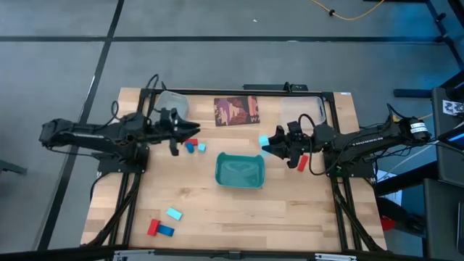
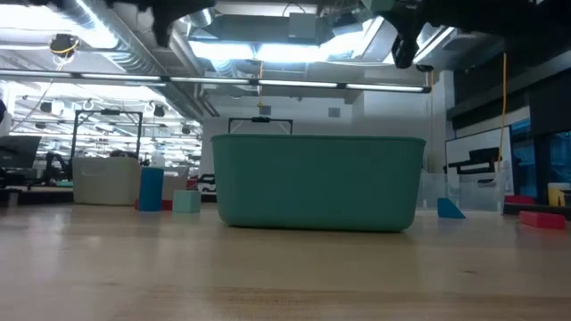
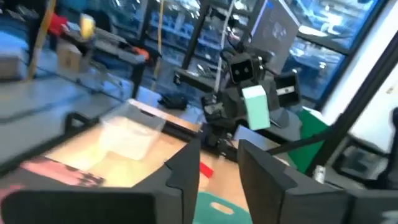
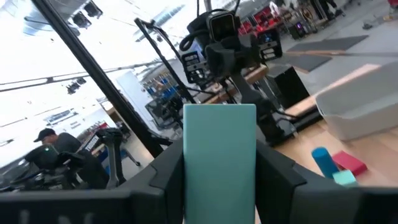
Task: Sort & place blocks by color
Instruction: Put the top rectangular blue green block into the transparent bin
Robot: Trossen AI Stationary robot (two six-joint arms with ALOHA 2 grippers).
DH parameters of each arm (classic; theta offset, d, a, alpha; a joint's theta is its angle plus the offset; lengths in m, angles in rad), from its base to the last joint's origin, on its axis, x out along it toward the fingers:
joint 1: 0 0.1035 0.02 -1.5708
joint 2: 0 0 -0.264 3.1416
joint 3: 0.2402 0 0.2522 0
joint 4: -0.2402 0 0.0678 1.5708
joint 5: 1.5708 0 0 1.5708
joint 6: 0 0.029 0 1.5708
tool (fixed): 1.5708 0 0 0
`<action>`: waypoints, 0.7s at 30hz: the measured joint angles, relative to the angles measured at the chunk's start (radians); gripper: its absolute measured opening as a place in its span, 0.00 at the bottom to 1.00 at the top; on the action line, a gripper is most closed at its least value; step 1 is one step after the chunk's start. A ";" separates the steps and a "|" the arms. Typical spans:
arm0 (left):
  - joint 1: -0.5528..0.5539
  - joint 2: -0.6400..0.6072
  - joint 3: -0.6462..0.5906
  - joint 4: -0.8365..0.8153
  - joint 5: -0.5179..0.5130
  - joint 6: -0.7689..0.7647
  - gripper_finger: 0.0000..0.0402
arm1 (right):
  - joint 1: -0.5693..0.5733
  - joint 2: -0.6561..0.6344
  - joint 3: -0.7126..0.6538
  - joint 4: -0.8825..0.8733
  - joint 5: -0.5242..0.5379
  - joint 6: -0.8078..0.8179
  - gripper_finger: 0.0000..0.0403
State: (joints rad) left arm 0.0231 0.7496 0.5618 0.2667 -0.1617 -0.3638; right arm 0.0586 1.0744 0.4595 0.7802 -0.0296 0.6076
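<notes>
My right gripper [image 1: 270, 145] hangs right of the teal tray [image 1: 241, 171], shut on a light cyan block [image 4: 219, 155], which also shows in the left wrist view [image 3: 256, 107]. My left gripper [image 1: 191, 131] is open with nothing between its fingers [image 3: 186, 171], above a red, a dark blue and a cyan block [image 1: 194, 147] lying on the table left of the tray. A red block [image 1: 302, 162] lies under the right arm. Three more blocks [image 1: 164, 225], red, blue and cyan, lie near the front left corner. My right gripper pinches the cyan block by its two long sides [image 4: 189, 168] between the two fingers. The fingers lie about level, pointing toward the table's left, and run across the block. The block's upper end [image 4: 219, 115] sticks out above the fingers, and it is lifted clear of the table.
A brownish-red printed card [image 1: 236, 110] lies at the far edge between two clear containers [image 1: 172, 103] [image 1: 303, 110]. Bare wood shows along the near edge right of the front-left blocks. A dark frame [image 1: 341, 181] runs around the tabletop.
</notes>
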 joint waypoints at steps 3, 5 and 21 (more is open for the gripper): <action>-0.001 0.072 0.067 0.035 0.043 -0.066 0.30 | 0.000 0.000 0.001 0.020 0.001 -0.037 0.35; -0.009 0.100 0.097 0.044 0.072 -0.042 0.31 | 0.000 0.000 0.008 0.016 0.001 -0.049 0.35; -0.024 0.135 0.124 0.036 0.074 0.079 0.31 | 0.000 0.000 0.048 -0.001 -0.018 -0.093 0.35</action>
State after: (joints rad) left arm -0.0013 0.8845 0.6857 0.3027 -0.0875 -0.2848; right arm 0.0586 1.0740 0.5072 0.7792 -0.0471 0.5147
